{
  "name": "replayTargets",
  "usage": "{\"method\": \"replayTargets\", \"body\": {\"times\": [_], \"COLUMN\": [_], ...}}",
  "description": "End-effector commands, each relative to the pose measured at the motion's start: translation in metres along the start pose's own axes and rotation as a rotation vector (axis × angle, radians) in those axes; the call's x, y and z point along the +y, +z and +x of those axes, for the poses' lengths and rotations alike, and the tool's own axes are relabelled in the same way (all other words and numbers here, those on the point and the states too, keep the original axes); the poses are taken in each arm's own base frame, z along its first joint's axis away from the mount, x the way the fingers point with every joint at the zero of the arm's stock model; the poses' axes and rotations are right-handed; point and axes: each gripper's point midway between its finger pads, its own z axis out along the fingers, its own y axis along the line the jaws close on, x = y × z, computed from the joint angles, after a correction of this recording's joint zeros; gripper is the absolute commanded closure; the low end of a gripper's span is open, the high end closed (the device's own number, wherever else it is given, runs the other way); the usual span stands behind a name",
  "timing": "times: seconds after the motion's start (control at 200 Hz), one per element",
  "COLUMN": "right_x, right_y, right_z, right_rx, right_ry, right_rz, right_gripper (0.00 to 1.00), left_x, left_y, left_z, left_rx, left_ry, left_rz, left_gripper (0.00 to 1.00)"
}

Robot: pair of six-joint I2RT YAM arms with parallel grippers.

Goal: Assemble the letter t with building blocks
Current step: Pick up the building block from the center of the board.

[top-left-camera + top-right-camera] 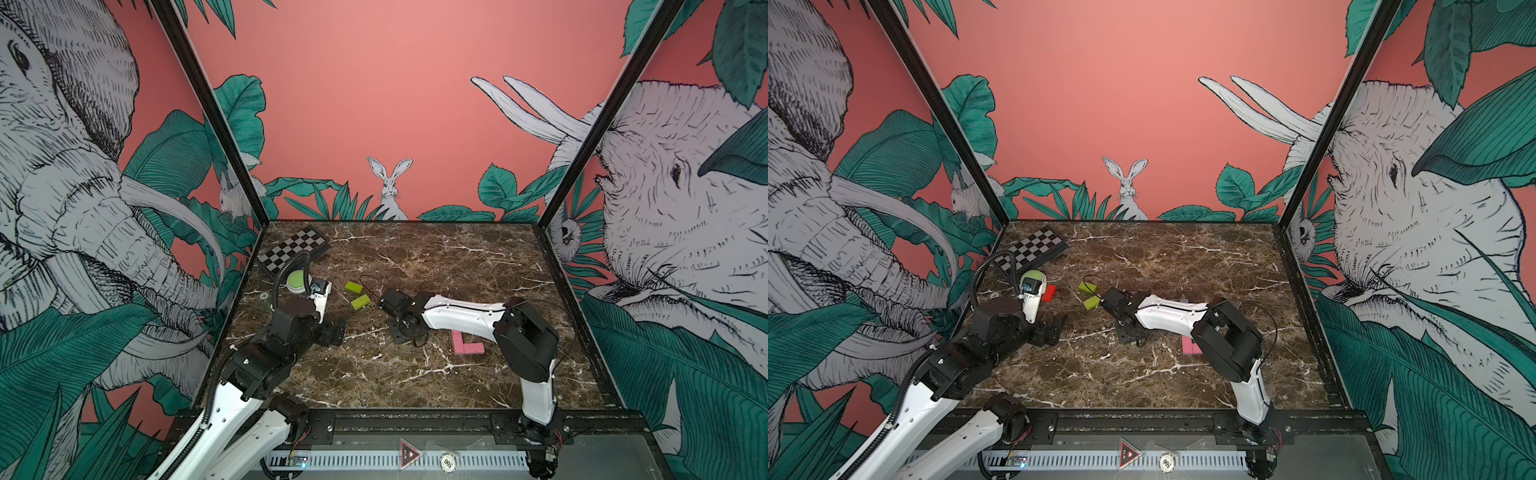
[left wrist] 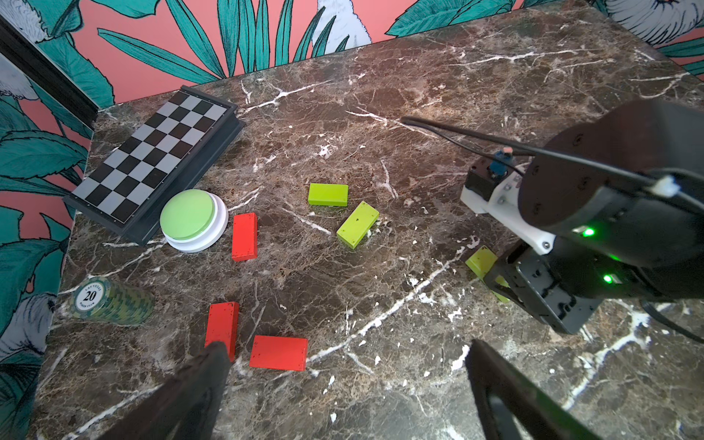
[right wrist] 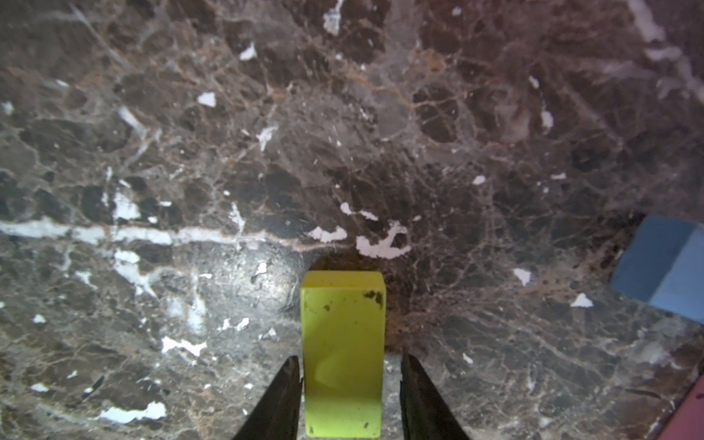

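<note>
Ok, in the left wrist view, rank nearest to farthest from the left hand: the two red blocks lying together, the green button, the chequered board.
1. Two red blocks, by the left hand fingertip.
2. Green button, beside the board.
3. Chequered board, far corner.

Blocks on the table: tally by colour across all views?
Green blocks: 3, one between the right gripper's fingers.
Red blocks: 3.
Pink blocks: 2 showing, in an L, partly behind the right arm.
Blue blocks: 1 showing, at the edge of the right wrist view.
Total: 9 visible; more may be hidden.
</note>
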Motion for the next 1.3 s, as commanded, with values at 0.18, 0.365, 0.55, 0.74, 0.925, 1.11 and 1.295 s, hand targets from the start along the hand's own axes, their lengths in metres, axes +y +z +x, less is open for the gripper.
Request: {"method": "replayTargets", "body": {"times": [0.18, 0.365, 0.55, 0.74, 0.925, 1.11, 1.295], "right_x": [0.005, 0.007, 0.012, 0.016, 0.018, 0.022, 0.025], "right_y": [0.005, 0.003, -0.007, -0.014, -0.014, -0.011, -0.005], "right_z": [-0.004, -0.009, -0.024, -0.042, -0.059, -0.075, -0.088], "right_rx": [-0.004, -0.018, -0.055, -0.086, -0.106, -0.118, -0.127], "right_ry": [0.010, 0.023, 0.064, 0.104, 0.152, 0.168, 0.186], "right_rz": [0.001, -0.013, -0.045, -0.071, -0.102, -0.110, -0.109], "right_gripper": [0.63, 0.72, 0.77, 0.77, 0.77, 0.78, 0.78], "left_x": [0.000, -0.001, -0.002, -0.002, -0.003, -0.004, -0.004], "left_y": [-0.005, -0.005, -0.005, -0.005, -0.005, -0.005, -0.005], "left_z": [-0.004, -0.004, -0.004, -0.003, -0.004, -0.004, -0.005], "left_rx": [-0.008, -0.010, -0.010, -0.008, -0.009, -0.007, -0.010], "left_ry": [0.003, 0.004, 0.004, 0.005, 0.006, 0.007, 0.007], "left_rz": [0.004, 0.008, 0.013, 0.016, 0.021, 0.023, 0.026], "left_gripper": [0.01, 0.01, 0.01, 0.01, 0.01, 0.01, 0.01]}}
